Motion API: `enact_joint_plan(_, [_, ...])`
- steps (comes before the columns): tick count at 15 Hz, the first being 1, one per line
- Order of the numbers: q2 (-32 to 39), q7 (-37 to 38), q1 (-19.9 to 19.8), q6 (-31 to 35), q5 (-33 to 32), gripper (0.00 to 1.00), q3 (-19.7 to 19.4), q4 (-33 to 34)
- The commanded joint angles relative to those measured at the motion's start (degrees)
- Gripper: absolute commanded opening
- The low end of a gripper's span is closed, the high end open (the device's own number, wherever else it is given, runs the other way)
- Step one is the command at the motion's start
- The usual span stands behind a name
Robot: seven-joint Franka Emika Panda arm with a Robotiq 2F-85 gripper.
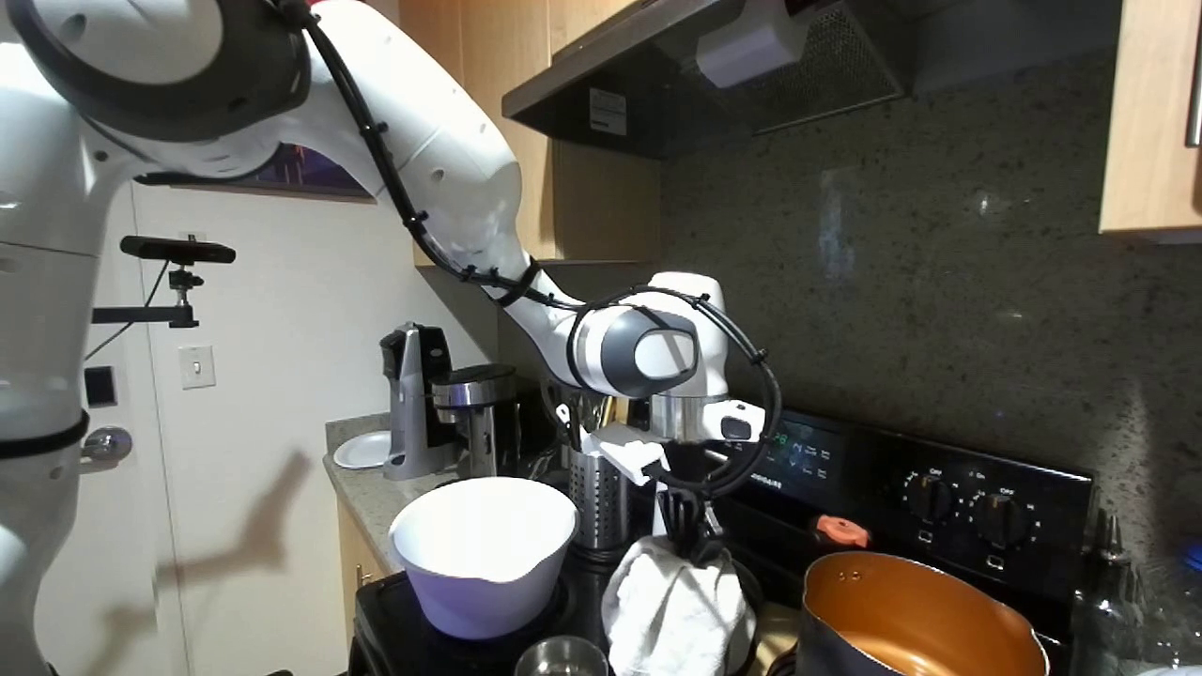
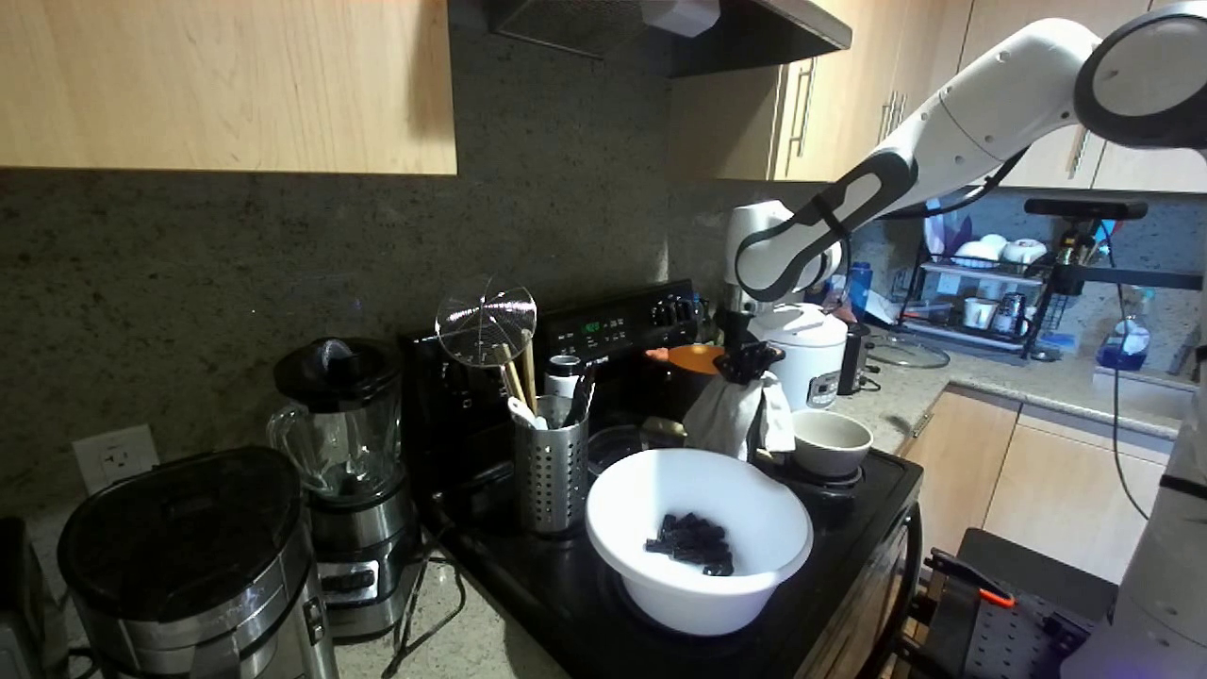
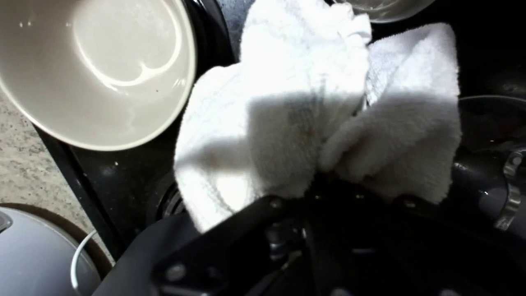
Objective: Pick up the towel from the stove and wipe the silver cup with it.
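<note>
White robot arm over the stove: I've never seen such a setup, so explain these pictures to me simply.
You see one jointed robot arm with a grasping tool at its end. Two pictures are taken from outside the robot; the close-up is the wrist view, looking down past the tool.

On the black stove stand a big white bowl with dark pieces inside, a metal utensil holder, a smaller cream bowl and a pot lined in orange.

The tool is closed on a white towel, which hangs below it in loose folds. Whether its lower end touches the stove, I can't tell.
</note>
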Motion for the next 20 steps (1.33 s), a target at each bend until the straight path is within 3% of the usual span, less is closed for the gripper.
enact_joint_plan(1, [-0.87,0.25,-0.23,0.64,3.58,0.01,0.62,-1.75])
enact_joint_plan(4, [-0.36,-0.02,-0.07,-3.19,4.52,0.01,0.54,-0.97])
enact_joint_plan(8, [0.07,1.47,0.68,-5.55,-1.83,0.01,-0.37,-0.48])
enact_joint_plan(11, [-0.69,1.86,0.54,-0.5,-4.04,0.01,-0.33,-1.83])
enact_joint_plan(15, [-1.22,1.09,-0.4,3.59,1.82,0.01,0.42,-3.4])
enact_joint_plan(18, [-0.96,0.01,-0.56,0.01,6.15,0.01,0.66,-2.93])
enact_joint_plan(20, [-0.65,0.29,-0.28,-3.29,5.75,0.01,0.37,-2.01])
